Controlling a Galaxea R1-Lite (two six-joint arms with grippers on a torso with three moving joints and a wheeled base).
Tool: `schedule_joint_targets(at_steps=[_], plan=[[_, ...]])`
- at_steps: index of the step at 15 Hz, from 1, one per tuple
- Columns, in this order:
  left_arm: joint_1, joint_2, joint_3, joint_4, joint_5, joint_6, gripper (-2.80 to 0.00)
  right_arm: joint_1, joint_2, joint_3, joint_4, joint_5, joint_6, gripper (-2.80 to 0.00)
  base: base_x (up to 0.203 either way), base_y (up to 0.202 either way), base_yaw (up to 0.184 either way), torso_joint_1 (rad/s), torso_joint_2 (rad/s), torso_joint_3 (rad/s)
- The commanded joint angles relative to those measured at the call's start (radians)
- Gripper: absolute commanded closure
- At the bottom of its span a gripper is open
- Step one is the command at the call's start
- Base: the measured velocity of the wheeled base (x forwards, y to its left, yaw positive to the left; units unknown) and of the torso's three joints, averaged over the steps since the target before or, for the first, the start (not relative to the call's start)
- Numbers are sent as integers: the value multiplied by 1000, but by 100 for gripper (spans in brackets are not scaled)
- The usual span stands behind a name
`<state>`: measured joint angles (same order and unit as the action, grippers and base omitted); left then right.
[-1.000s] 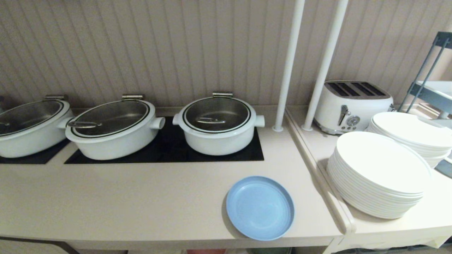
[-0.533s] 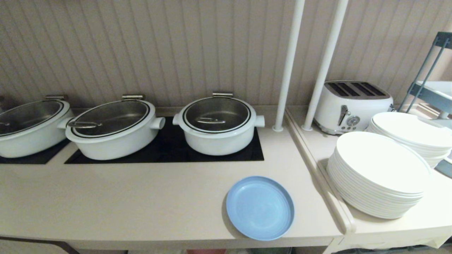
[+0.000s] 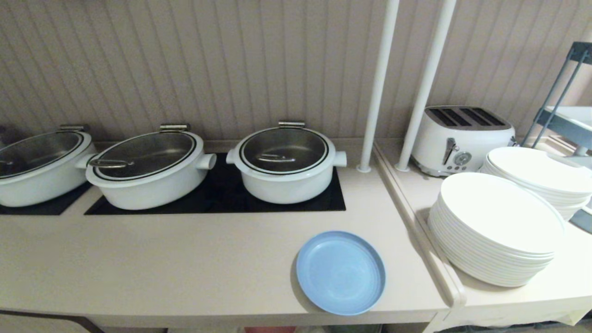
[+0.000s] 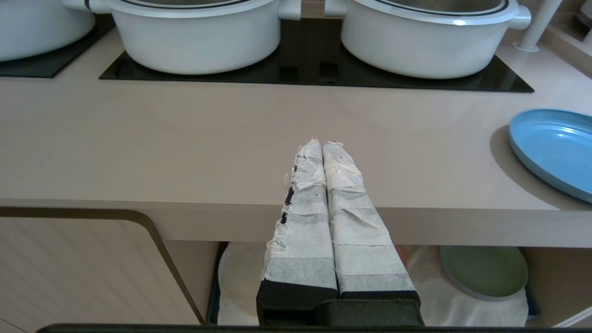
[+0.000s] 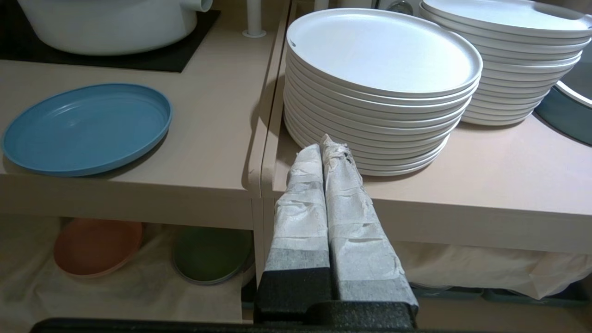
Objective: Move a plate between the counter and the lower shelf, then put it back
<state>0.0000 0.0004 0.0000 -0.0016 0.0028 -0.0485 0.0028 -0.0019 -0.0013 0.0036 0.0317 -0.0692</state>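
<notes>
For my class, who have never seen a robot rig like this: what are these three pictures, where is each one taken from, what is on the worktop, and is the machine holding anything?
A two-armed robot took them. One camera sits on its head, looking down at the counter. The other two sit on its wrists, behind the fingers: the taped prongs are the left gripper and the right gripper. Both are shut and hold nothing, and both hang in front of the counter's edge.

On the counter lies the light blue plate, near the front edge, with three white pots behind it on black hob panels. The side top carries white plate stacks and a toaster. Below, on the lower shelf, lie a pink plate and a green plate.
</notes>
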Motion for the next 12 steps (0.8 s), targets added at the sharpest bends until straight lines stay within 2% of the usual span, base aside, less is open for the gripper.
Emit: schedule_joint_targets(at_steps=[1, 12], plan=[[0, 0, 0, 0, 0, -1, 0, 2, 2, 1, 1, 0, 0, 0, 0, 0, 0, 0, 0, 0], [0, 0, 0, 0, 0, -1, 0, 2, 2, 1, 2, -1, 3, 0, 0, 0, 0, 0, 0, 0]])
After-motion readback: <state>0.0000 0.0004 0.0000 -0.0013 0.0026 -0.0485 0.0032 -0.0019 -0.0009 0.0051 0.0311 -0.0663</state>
